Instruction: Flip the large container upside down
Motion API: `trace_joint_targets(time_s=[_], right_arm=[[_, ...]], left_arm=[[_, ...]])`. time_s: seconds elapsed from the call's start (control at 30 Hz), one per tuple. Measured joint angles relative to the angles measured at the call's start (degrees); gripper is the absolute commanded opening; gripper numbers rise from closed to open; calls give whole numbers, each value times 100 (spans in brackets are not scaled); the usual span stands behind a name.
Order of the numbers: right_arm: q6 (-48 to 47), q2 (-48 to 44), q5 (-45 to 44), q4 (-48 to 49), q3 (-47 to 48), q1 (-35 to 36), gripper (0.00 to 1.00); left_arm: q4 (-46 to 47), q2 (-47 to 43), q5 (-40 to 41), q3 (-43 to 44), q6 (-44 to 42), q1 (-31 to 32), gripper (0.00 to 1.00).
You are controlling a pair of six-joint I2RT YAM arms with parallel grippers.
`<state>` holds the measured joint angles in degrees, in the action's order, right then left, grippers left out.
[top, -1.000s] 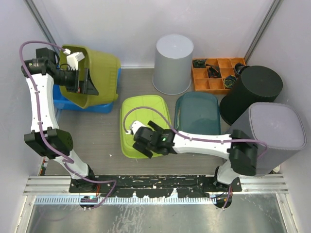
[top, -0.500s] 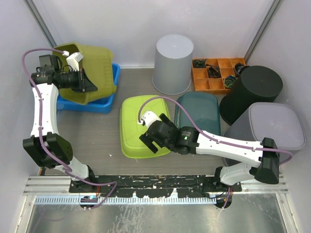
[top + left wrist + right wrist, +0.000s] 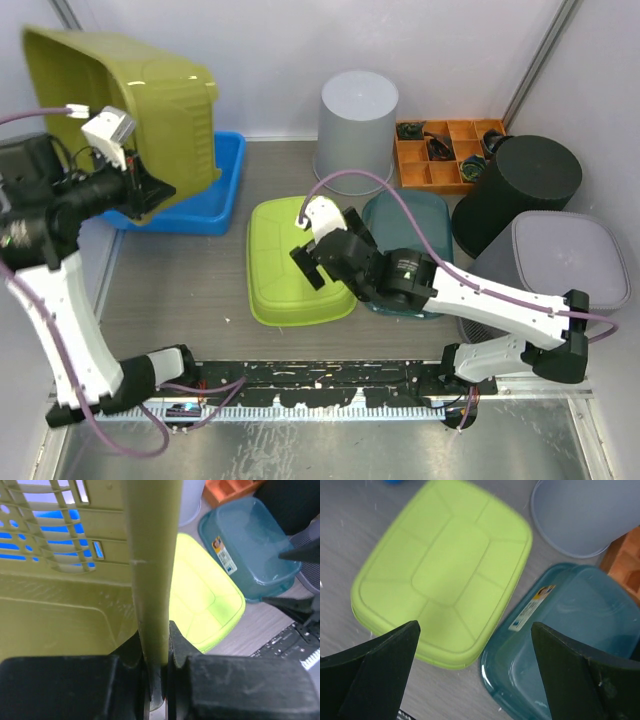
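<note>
The large container (image 3: 150, 90) is an olive-green slotted basket, lifted off the table at the far left and tipped on its side, its open mouth toward the left wall. My left gripper (image 3: 140, 190) is shut on its rim; in the left wrist view the rim (image 3: 150, 570) runs straight up between the jaws of the left gripper (image 3: 157, 647), which press on both sides. My right gripper (image 3: 312, 262) hangs open above the middle of the table. In the right wrist view nothing sits within the right gripper (image 3: 475, 626).
A blue tray (image 3: 215, 195) lies below the lifted basket. An upturned lime-green tub (image 3: 290, 270) and a teal tub (image 3: 410, 225) lie mid-table. Behind stand a grey bucket (image 3: 357, 130), an orange parts organiser (image 3: 445, 160), a black bucket (image 3: 530, 180) and a grey bin (image 3: 560, 265).
My left gripper shut on the basket's rim and raised the basket off the blue tray, up and to the left. My right arm drew back and right over the lime tub, still open.
</note>
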<state>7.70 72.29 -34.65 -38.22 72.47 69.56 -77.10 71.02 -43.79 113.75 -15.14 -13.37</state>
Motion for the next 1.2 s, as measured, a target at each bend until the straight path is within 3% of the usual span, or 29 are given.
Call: trace_joint_targets(time_s=[0.17, 0.3, 0.43, 0.67, 0.87, 1.2], right_arm=[[238, 39, -734, -68, 911, -7, 100], [345, -195, -960, 46, 1008, -76, 100], [426, -476, -588, 63, 1005, -409, 100], [490, -535, 588, -350, 1554, -586, 100], [608, -507, 1263, -1021, 2074, -584, 100], [732, -251, 1808, -1810, 2330, -584, 100]], left_arm=[[-662, -407, -203, 1187, -374, -13, 0], [-1421, -422, -560, 1681, -673, -13, 0], [-1416, -415, -629, 1342, -737, 184, 0], [-1419, -238, -455, 1132, 225, 2162, 0], [-1416, -566, -1091, 914, 667, 2382, 0], [-1410, -796, -2476, -503, 1250, 2339, 0]])
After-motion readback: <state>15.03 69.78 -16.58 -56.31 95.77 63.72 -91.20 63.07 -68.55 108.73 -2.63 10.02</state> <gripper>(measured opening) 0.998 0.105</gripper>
